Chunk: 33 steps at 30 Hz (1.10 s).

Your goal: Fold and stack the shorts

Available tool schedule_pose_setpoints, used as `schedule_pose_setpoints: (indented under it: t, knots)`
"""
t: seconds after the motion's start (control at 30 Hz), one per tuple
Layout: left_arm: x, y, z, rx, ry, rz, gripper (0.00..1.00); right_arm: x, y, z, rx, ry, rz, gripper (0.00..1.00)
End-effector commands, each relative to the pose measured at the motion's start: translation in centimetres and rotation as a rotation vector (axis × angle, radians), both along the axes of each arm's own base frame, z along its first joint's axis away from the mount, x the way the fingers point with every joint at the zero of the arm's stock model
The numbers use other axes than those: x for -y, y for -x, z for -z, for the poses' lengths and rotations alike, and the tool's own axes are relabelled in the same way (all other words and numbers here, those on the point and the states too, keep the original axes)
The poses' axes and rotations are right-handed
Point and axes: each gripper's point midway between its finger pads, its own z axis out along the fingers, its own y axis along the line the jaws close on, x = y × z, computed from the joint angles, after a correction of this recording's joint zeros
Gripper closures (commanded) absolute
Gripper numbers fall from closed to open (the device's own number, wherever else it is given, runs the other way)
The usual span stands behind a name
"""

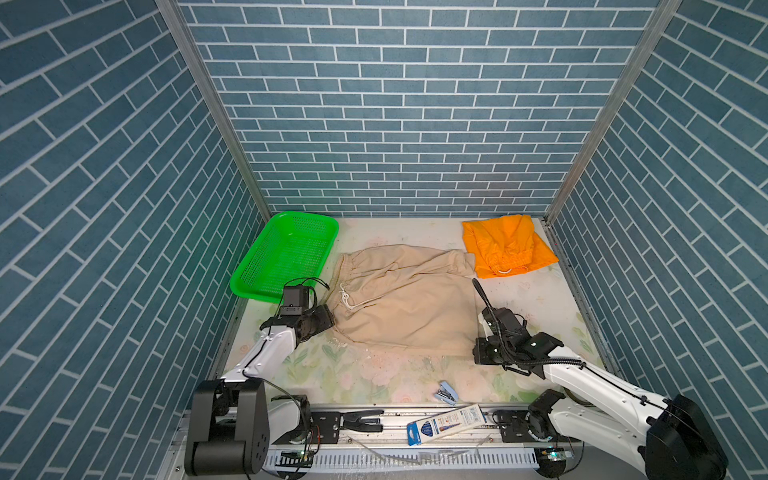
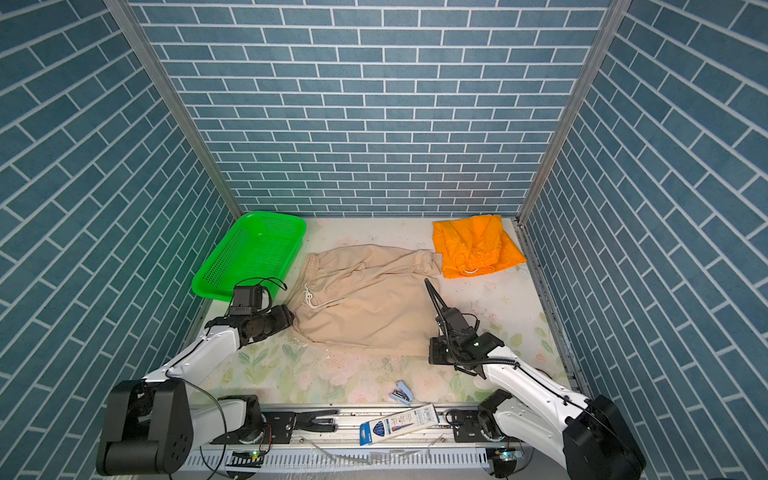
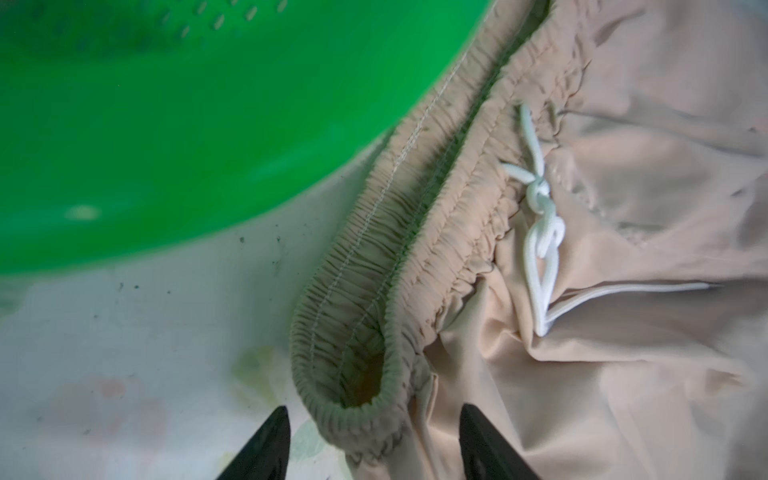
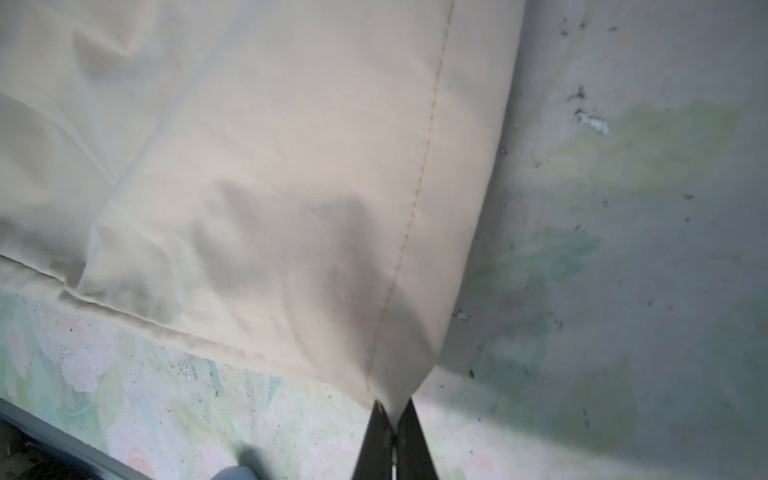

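Arms, both top views: the left arm reaches in from the bench's [image 1: 374, 374] near left corner with its forearm low. The left gripper [image 1: 329, 319] sits at the waistband end of the beige shorts [image 1: 407, 309]. The right arm comes from the near right corner, wrist bent down, with the right gripper [image 1: 478, 352] at the cloth's near right corner.
Shorts, both top views: the beige shorts lie spread mid-bench, waistband toward the left edge and legs toward the right. The orange shorts [image 1: 505, 245] lie folded in the far right corner, and a beige leg end reaches their edge.
Writing, a top view: a blue-and-white box [image 1: 449, 423] lies on the rail before the near edge; its print is too small to read.
Room, both top views: a green basket [image 1: 305, 217] fills the far left corner, just beside the waistband. A blue stapler [image 1: 446, 392] lies by the near edge. Bare bench runs along the near edge and to the right of the beige cloth.
Left wrist view: the fingers [image 3: 266, 449] stand apart on either side of the gathered waistband's [image 3: 365, 399] looped end, not clamped. A knotted white drawstring [image 3: 540, 232] lies on the cloth.
Right wrist view: the fingertips [image 4: 415, 449] are pressed together on the beige hem corner, with bare floral bench beside it.
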Motion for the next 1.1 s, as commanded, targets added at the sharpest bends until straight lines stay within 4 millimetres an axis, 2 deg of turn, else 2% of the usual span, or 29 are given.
schedule_pose_setpoints:
  t: [0.0, 0.1, 0.23, 0.3, 0.47, 0.6, 0.77, 0.97, 1.07]
  knots:
    - [-0.5, 0.5, 0.8, -0.046, -0.037, 0.015, 0.31, -0.1, -0.7, -1.3, 0.026, 0.006, 0.011, 1.00]
    - [-0.8, 0.1, 0.7, -0.036, -0.052, 0.012, 0.31, -0.1, -0.8, -1.7, 0.034, 0.007, 0.001, 1.00]
    - [-1.0, -0.7, 0.1, -0.024, -0.076, 0.028, 0.42, 0.5, -0.8, -2.0, 0.050, 0.032, 0.013, 1.00]
    - [-1.0, -1.1, -0.3, -0.019, -0.084, 0.045, 0.42, 0.9, -0.8, -2.0, 0.053, 0.044, 0.019, 1.00]
    - [-1.2, -1.6, -0.9, -0.012, -0.106, 0.063, 0.23, 1.3, -0.6, -1.8, 0.057, 0.060, 0.024, 1.00]
    - [-1.7, -1.8, -1.2, -0.009, -0.133, 0.052, 0.21, 1.7, -0.4, -1.7, 0.057, 0.073, 0.029, 1.00]
    - [-0.2, -2.3, -1.0, -0.010, -0.077, 0.117, 0.39, 2.3, -0.5, -1.6, 0.050, 0.091, 0.041, 1.00]
    - [1.6, -1.8, -0.7, -0.026, -0.030, 0.161, 0.46, 2.8, -0.6, -1.5, 0.036, 0.096, 0.063, 1.00]
    - [2.6, -0.7, -0.1, -0.084, -0.040, 0.185, 0.47, 3.1, -1.0, -1.8, 0.041, 0.093, 0.073, 1.00]
